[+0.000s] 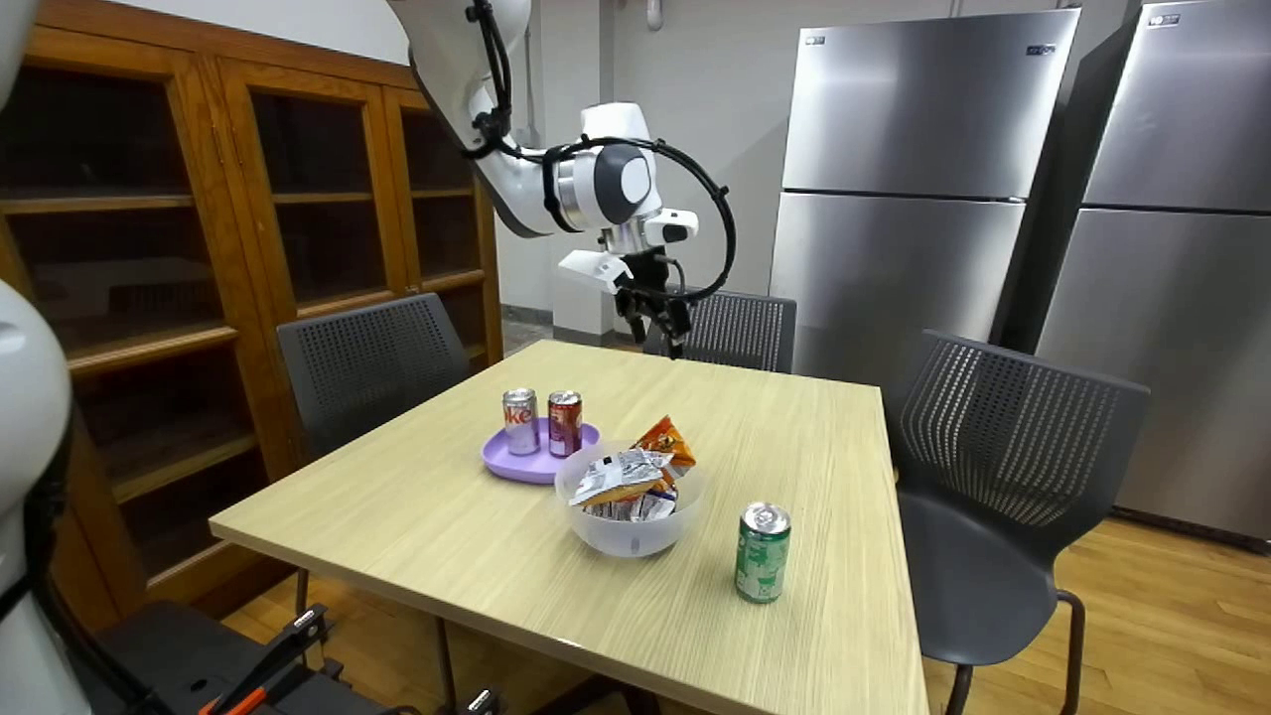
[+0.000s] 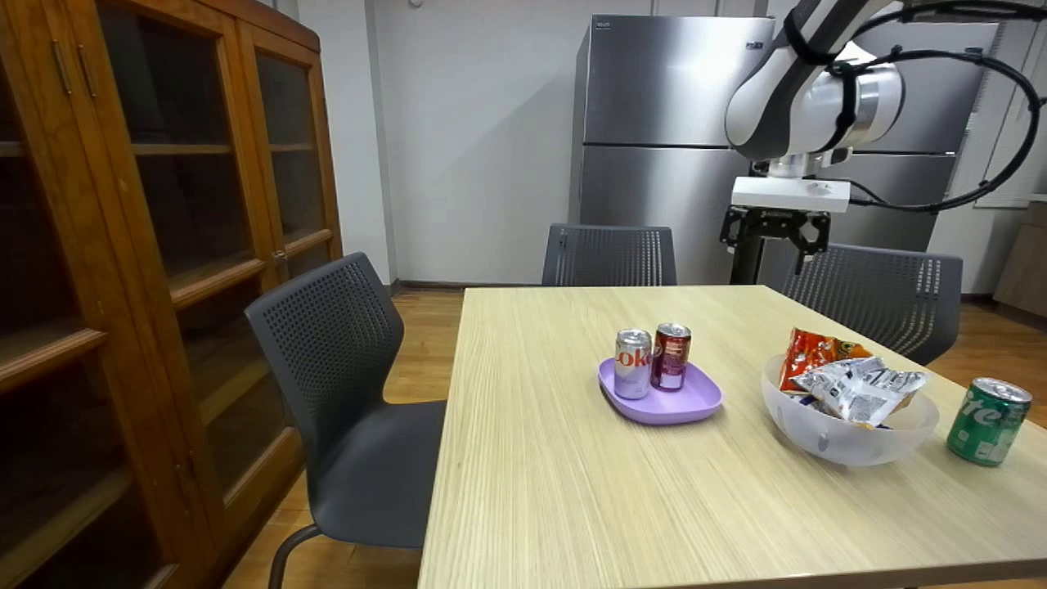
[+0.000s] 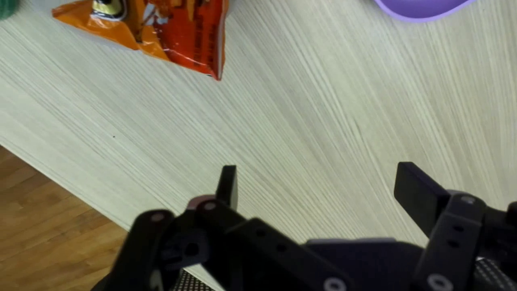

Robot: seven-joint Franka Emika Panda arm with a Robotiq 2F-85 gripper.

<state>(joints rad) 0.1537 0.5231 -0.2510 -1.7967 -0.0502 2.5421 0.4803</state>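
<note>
My gripper [image 3: 316,169] stands open in the wrist view, its two black fingers wide apart with only tabletop behind the gap. In an exterior view the gripper [image 1: 655,333] hangs above the far end of the table, touching nothing. A purple tray [image 2: 654,415] carries a silver Coke can [image 2: 632,368] and a dark red can [image 2: 671,357], both upright. Beside it a translucent bowl [image 1: 633,541] holds several snack bags, among them an orange-red bag [image 3: 190,36] and a silver bag [image 1: 621,475]. A green can [image 1: 763,556] stands upright on the table past the bowl.
The wooden table [image 2: 523,491] has dark chairs around it, including a chair [image 1: 1013,477] at one side and a chair [image 2: 352,409] at another. A glass-door cabinet [image 1: 228,298] lines a wall. Steel refrigerators [image 1: 914,248] stand behind. A black cable loops beside the wrist.
</note>
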